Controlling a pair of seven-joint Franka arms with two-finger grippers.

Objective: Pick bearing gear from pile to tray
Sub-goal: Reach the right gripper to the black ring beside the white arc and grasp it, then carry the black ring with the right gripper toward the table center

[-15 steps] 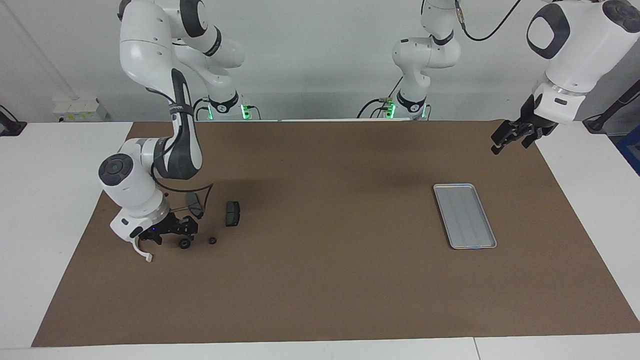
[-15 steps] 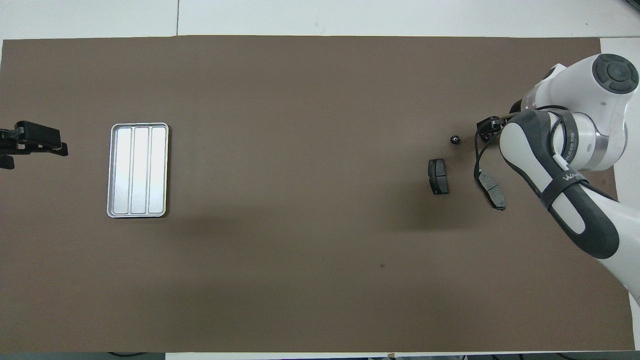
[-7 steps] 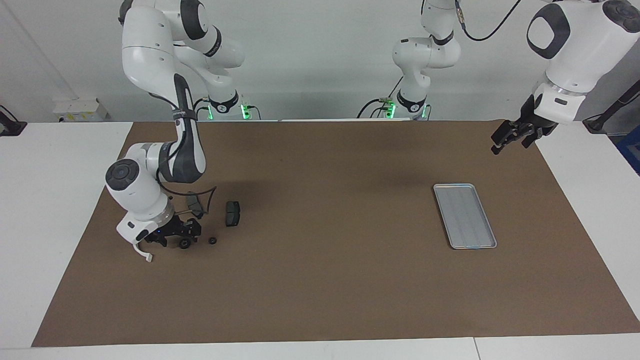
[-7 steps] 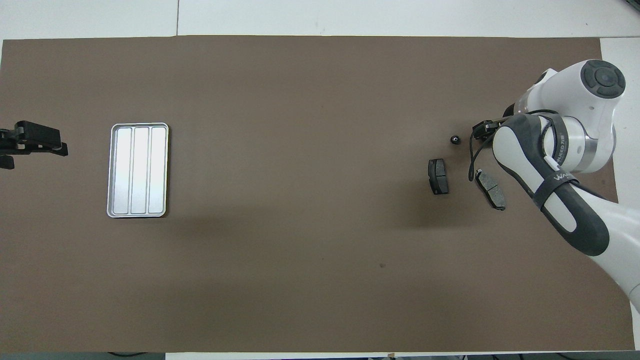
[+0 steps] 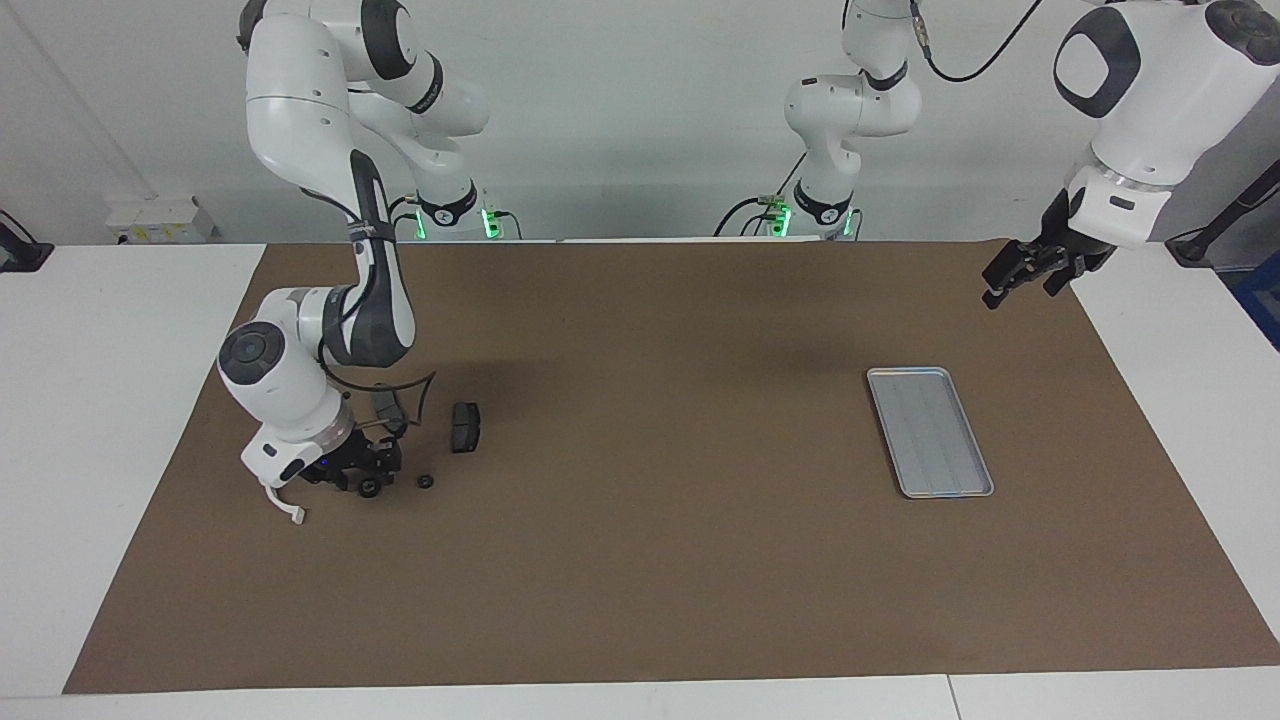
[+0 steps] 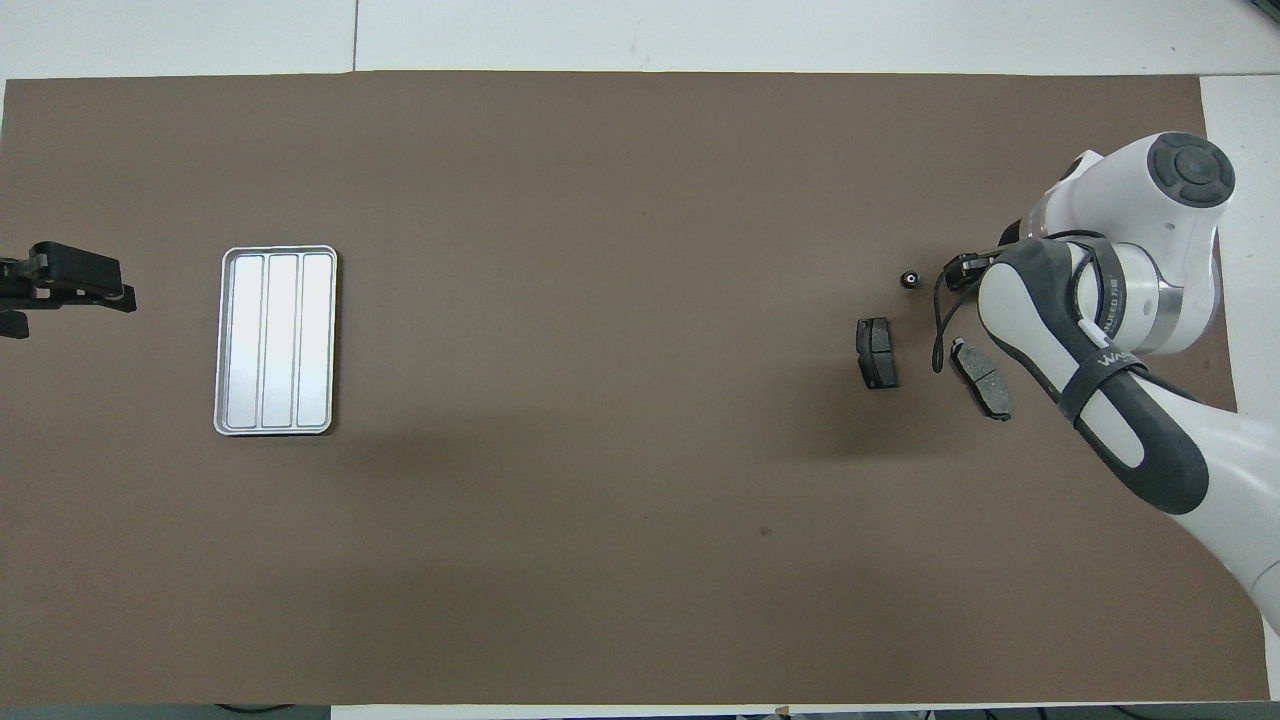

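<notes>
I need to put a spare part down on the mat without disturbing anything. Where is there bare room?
The brown mat lies bare between the tray and the brake pad, and along its edge farthest from the robots. It is crowded at the right arm's end, where the right hand sits low among the pile's small black pieces.

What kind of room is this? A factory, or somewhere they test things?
Probably a robotics lab or test cell, not a production line. Two white arms stand at a table covered by a plain brown mat, with only a metal tray and a few loose brake pads.
</notes>
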